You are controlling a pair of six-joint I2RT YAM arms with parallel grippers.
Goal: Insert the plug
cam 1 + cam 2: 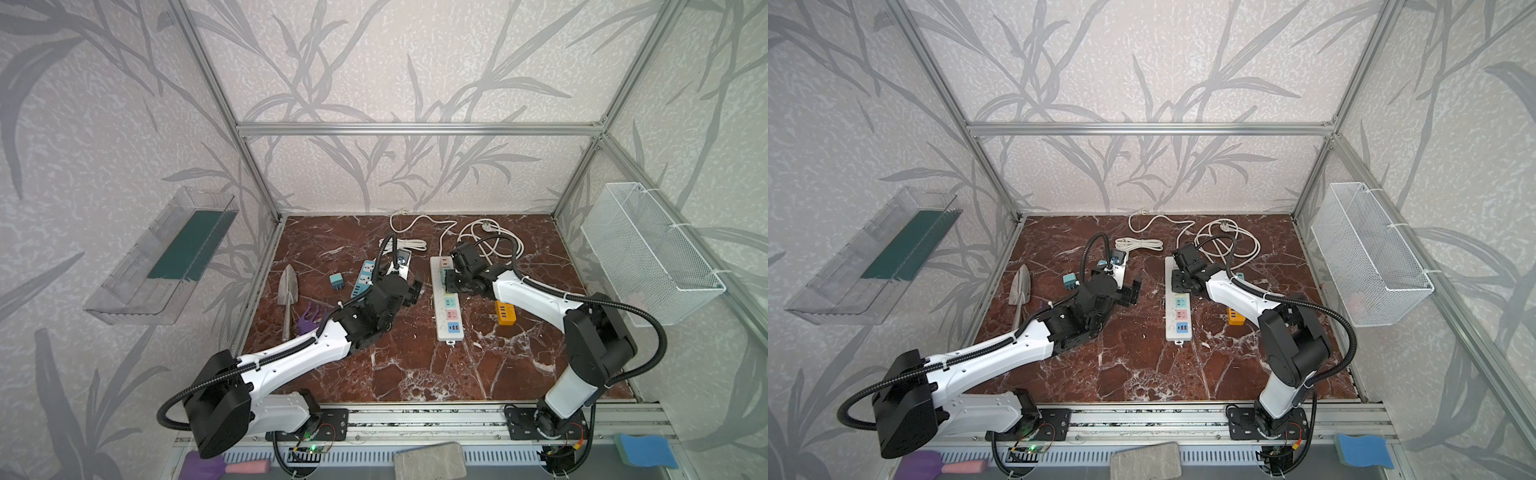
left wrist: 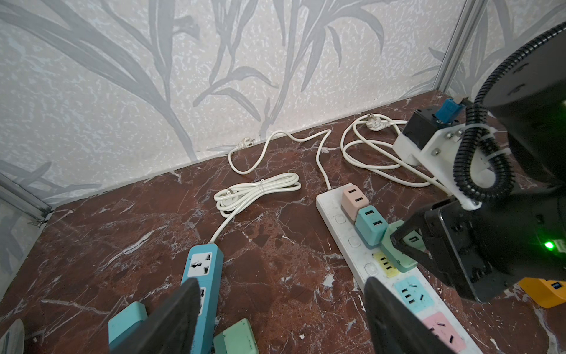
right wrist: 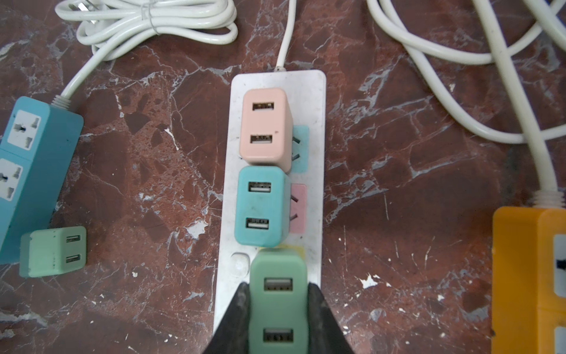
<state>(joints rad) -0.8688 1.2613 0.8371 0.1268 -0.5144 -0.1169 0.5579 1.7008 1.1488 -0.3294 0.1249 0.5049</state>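
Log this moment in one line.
right gripper: shut on green plug | plug: at white power strip, seating unclear | left gripper: open, empty

Light: bright, diffuse; shadows soft. Both top views: wide-angle stretch toward 9 and 3 o'clock. Right wrist view: nearest fingers (image 3: 232,321) blurred.

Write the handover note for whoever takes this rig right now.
Right pincer: shut on the green plug, over the yellow socket of the white power strip.
Left pincer: open, empty, hovering between the blue strip and the white power strip.
Done: pink plug and teal plug sit in the white power strip.
Left: green plug looks tilted in the left wrist view, not flush; press it home, then release. A pale green plug lies loose beside the blue strip.
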